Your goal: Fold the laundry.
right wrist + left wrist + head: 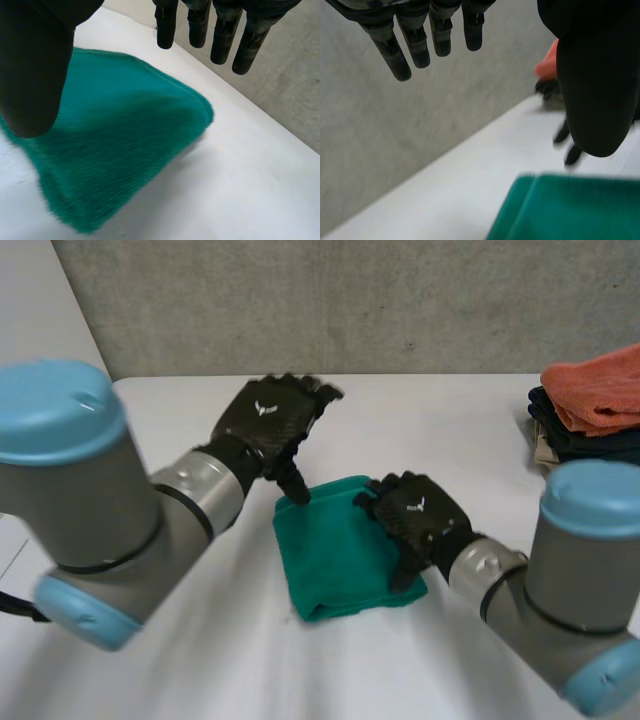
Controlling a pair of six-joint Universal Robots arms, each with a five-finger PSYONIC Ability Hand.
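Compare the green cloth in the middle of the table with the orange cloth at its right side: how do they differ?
The green cloth lies alone, directly on the white table, while the orange cloth tops a pile of dark cloths. The green cloth sits between the left hand and the right hand, both open; the orange cloth is away from both. Both cloths look folded.

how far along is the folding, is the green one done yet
Done: a folded stack, orange cloth on top, sits at the right edge of the table. In hand: the green cloth lies folded small mid-table, left hand open at its far left corner, right hand open over its right edge, neither gripping it. Left: probably one more fold or moving it to the stack.
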